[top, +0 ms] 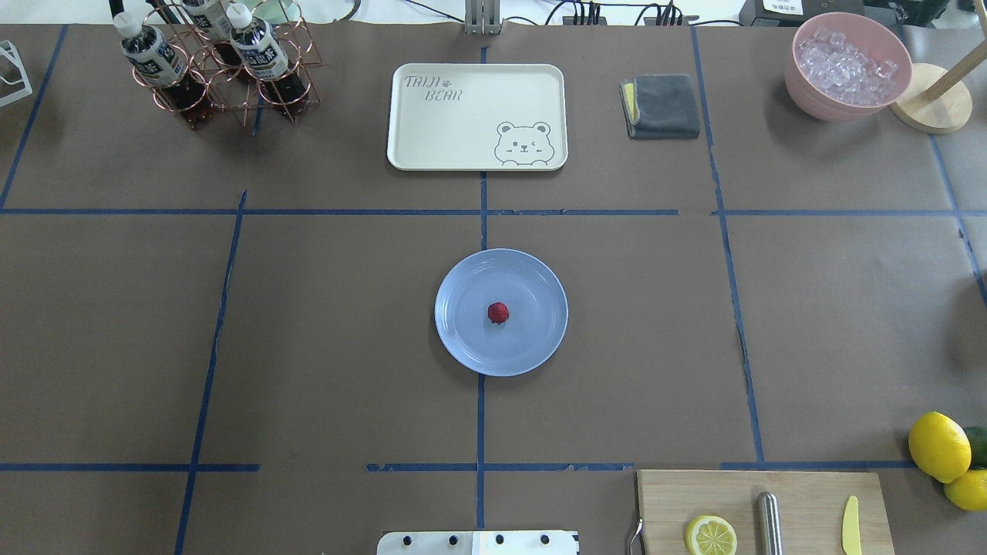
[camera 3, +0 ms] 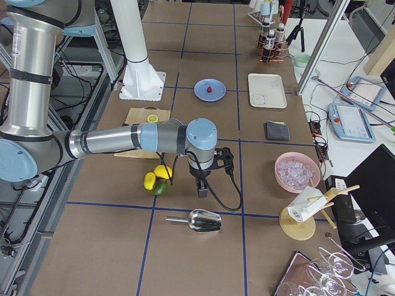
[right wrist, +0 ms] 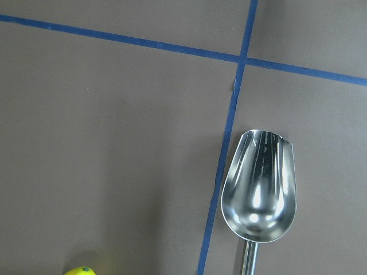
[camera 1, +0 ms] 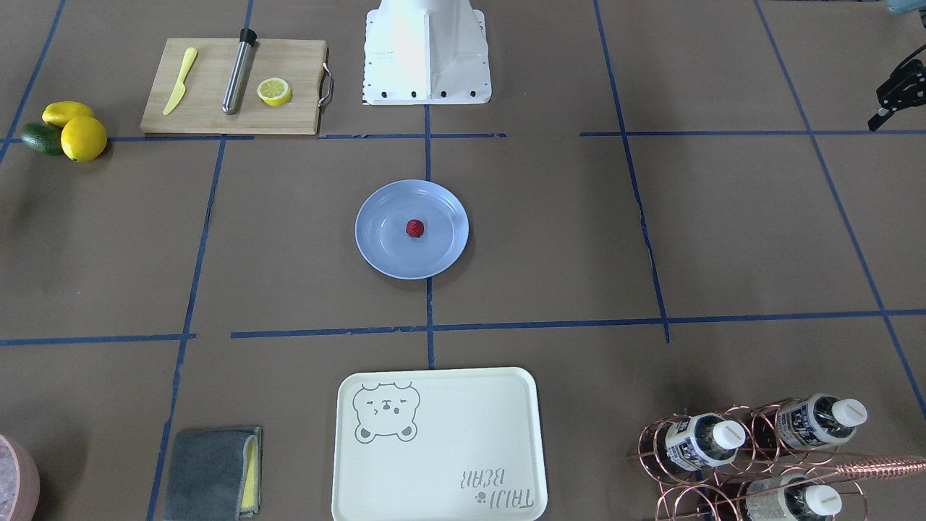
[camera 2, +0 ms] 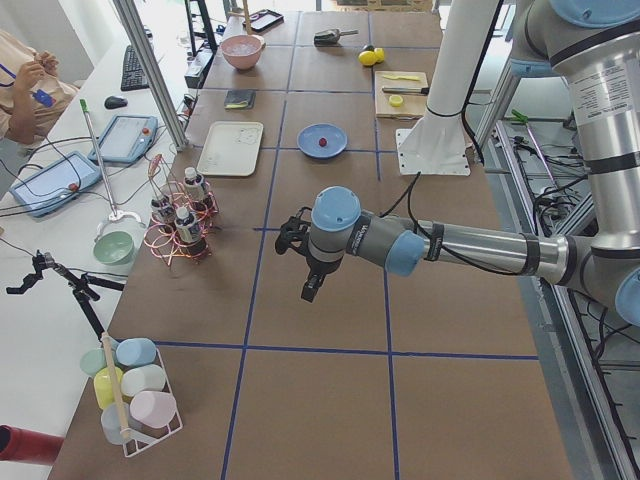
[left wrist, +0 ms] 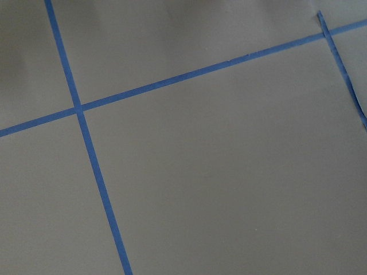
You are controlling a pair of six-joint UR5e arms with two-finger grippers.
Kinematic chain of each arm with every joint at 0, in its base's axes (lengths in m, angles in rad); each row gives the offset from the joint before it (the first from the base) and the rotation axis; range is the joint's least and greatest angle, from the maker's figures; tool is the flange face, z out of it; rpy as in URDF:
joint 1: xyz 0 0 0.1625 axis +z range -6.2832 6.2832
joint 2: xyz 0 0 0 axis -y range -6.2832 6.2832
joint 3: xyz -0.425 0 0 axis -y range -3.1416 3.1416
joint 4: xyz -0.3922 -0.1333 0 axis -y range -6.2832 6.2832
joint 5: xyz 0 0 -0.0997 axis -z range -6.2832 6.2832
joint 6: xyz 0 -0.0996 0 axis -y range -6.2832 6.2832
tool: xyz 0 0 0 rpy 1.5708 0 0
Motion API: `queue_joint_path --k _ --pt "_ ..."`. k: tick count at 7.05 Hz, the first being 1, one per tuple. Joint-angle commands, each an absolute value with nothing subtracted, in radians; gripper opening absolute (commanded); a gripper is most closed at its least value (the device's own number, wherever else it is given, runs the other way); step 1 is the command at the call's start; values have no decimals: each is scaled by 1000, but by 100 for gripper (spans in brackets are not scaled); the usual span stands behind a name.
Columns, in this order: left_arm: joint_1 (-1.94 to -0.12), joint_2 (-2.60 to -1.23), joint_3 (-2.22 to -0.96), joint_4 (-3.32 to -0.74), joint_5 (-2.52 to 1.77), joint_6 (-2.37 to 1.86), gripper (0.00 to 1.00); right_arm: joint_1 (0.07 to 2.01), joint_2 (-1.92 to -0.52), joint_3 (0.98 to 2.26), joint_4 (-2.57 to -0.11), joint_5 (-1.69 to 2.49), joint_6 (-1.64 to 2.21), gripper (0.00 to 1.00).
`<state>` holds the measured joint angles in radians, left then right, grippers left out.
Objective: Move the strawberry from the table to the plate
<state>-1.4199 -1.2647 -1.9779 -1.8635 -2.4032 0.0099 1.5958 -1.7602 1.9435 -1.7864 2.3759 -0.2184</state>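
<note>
The dark red strawberry (camera 1: 414,229) (top: 498,312) lies near the middle of the pale blue plate (camera 1: 376,253) (top: 463,347), which sits at the centre of the brown table (top: 324,331). Neither gripper is near it. My left gripper (camera 1: 893,98) (camera 2: 308,285) hangs over bare table far out on my left; its jaws are too small and dark to read. My right gripper (camera 3: 202,188) hovers far out on my right, between the lemons (camera 3: 157,176) and a metal scoop (right wrist: 261,189); I cannot tell whether it is open. Both wrist views show no fingers.
A cream bear tray (top: 476,116) lies beyond the plate, with a copper bottle rack (top: 216,69), a grey cloth (top: 661,105) and a pink ice bowl (top: 848,69) along the far edge. A cutting board (top: 759,512) with a lemon half, knife and metal rod is near my base.
</note>
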Motion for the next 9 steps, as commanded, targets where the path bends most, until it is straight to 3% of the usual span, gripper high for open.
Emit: queue_joint_path --k 1,9 --pt "-1446 -1270 -1984 -1861 -2393 49 100 1597 -1766 1944 -1792 2379 -218 100" --pt "-1450 -1239 -1988 -1923 -2393 14 100 1595 -1808 1953 -1782 2441 -138 100"
